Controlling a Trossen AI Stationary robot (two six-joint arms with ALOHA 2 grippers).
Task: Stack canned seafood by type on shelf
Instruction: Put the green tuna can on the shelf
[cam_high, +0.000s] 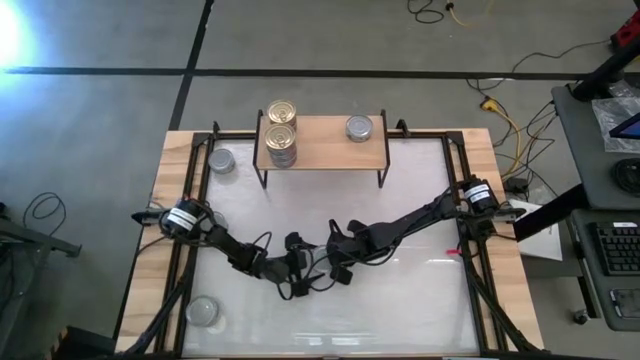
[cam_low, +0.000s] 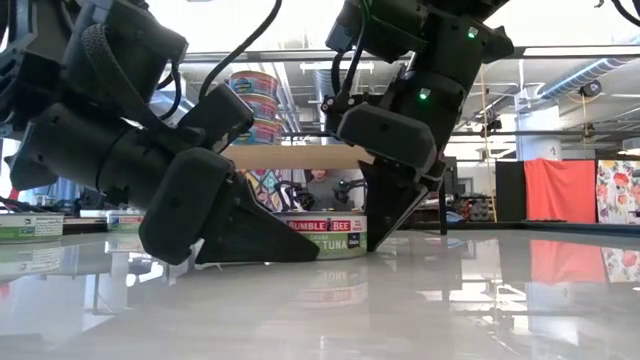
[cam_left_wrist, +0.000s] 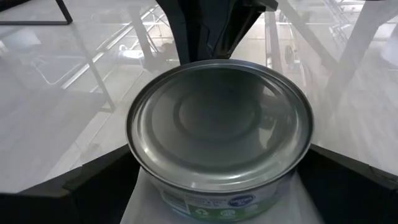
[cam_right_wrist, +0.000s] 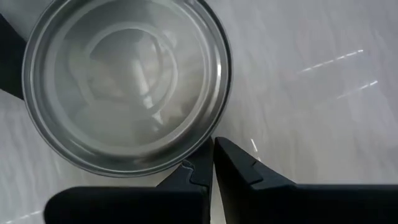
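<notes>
Low view: left gripper (cam_low: 255, 240) jaws spread around silver-lidded tin (cam_low: 325, 236), right gripper (cam_low: 385, 225) clenched beside it.

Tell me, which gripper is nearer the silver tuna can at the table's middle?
Left. The left gripper has its open fingers either side of the tuna can; the shut right gripper sits just beside its rim.

Matte black arms, looping cables, green lights

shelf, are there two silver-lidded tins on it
No, the shelf carries one silver-lidded tin near its right end and a stack of gold-lidded tins at its left end.
</notes>
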